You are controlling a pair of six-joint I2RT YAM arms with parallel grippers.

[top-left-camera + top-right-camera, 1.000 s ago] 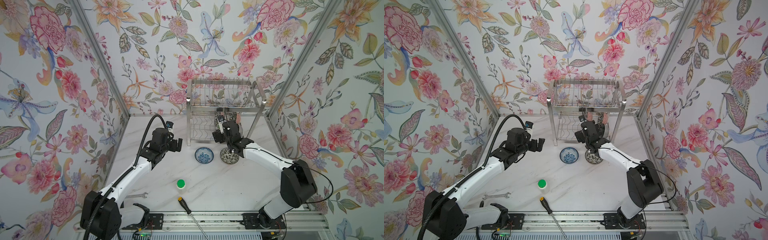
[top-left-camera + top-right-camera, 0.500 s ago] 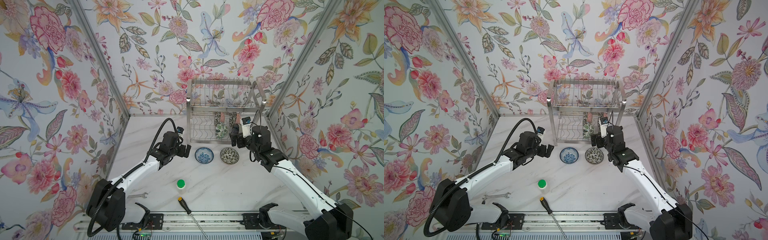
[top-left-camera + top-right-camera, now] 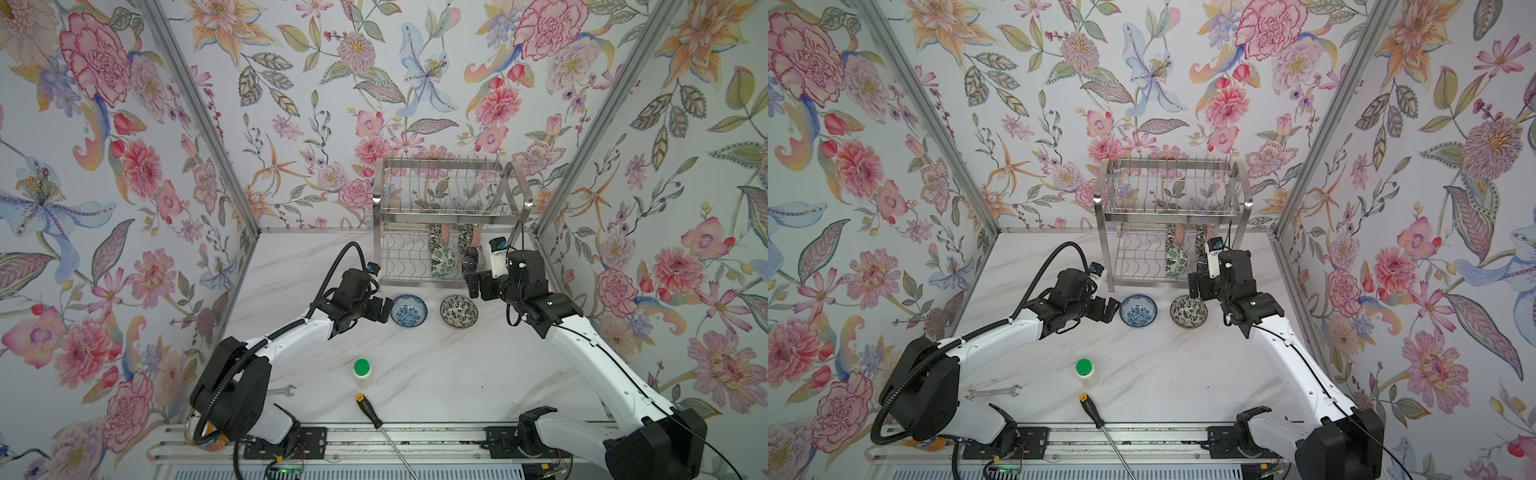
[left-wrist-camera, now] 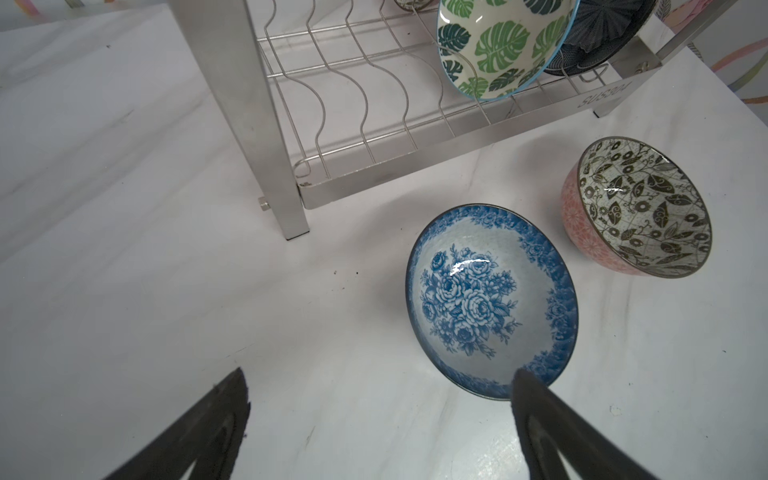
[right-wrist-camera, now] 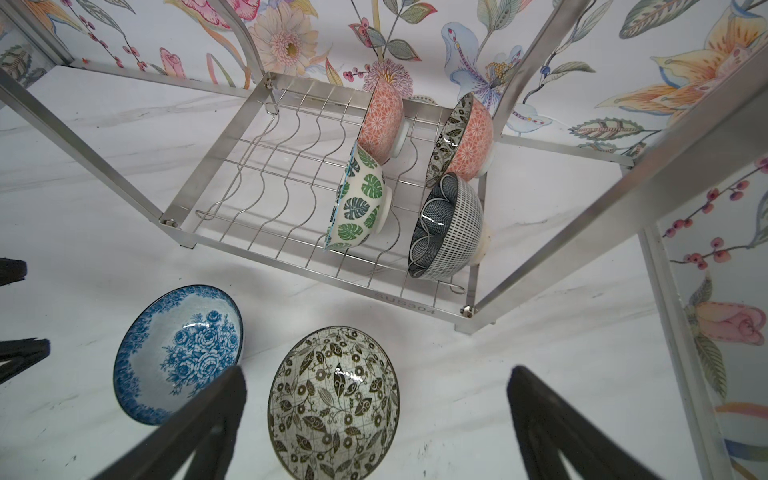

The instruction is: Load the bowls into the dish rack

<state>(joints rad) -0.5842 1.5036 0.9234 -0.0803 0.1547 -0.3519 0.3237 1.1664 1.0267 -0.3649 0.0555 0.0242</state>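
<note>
Four bowls (image 3: 443,261) are stood on edge in the rack's (image 3: 440,217) lower shelf. The blue bowl (image 3: 408,310) and the black-and-white bowl (image 3: 459,311) are left on the bench (image 3: 436,374) just before it. The blue bowl is likely taken next. Its near rim should be straddled, one finger inside and one outside, then pinched squarely. The left fingers (image 4: 548,424) are spread wide and empty, still above that rim, not touching it. The right fingers (image 5: 540,415), equally spread, are held empty above the black-and-white bowl.

A green-capped bottle (image 3: 361,371) stands on the marble tabletop (image 3: 457,374), a screwdriver (image 3: 369,410) and wrench (image 3: 992,392) lying nearby.
</note>
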